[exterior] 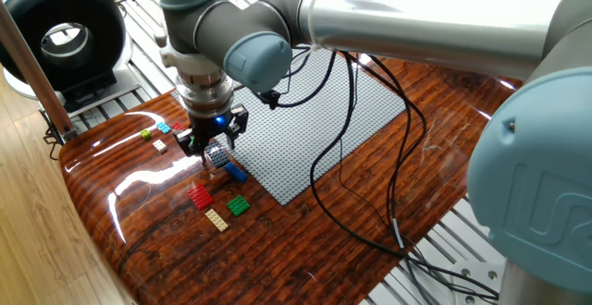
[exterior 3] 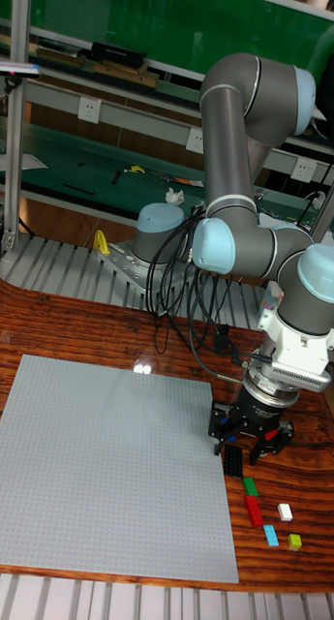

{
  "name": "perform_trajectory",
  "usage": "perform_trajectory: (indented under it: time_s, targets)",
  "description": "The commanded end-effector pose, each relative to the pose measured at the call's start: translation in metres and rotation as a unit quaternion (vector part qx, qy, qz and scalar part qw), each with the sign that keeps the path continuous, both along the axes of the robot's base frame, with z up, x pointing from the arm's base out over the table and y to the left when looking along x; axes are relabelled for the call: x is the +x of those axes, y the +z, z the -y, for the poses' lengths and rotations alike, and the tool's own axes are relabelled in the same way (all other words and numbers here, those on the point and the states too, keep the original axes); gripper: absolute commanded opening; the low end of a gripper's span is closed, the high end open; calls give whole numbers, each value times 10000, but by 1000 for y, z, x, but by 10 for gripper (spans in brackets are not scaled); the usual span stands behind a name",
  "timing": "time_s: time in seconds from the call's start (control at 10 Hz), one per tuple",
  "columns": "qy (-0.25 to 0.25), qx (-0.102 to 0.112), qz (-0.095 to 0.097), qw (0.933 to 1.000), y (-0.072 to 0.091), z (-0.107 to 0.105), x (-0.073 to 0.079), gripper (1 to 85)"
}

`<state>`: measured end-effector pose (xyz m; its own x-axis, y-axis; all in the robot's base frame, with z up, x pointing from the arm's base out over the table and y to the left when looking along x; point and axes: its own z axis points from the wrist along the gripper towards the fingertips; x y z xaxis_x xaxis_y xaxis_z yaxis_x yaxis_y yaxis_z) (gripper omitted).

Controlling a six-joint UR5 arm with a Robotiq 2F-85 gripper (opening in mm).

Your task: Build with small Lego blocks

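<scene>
Hovering low over the wooden table (exterior: 370,148), the gripper (exterior: 212,144) sits just off the left edge of the grey baseplate (exterior: 296,111), right above a dark blue brick (exterior: 218,156) with a blue brick (exterior: 236,172) beside it. The jaws are spread, not pinching anything; the fingertips blur into the dark brick beneath them. The other bricks lie loose close by: red (exterior: 200,196), green (exterior: 239,205) and tan (exterior: 217,220) toward the front edge, and light blue (exterior: 164,128), yellow-green (exterior: 146,134) and white (exterior: 160,144) further left. To do this step well, centre the fingers squarely across the dark blue brick's sides, come straight down, and avoid nudging its blue neighbour.
</scene>
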<state>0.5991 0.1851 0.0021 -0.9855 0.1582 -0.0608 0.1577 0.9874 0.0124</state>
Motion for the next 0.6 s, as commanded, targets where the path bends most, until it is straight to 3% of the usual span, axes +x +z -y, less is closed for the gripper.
perform_trajectory:
  time_s: [0.0, 0.5]
  targets:
    - [-51, 71, -14, 10000, 1, -4, 1, 573]
    - [-21, 70, 9, 10000, -2, -6, 5, 573]
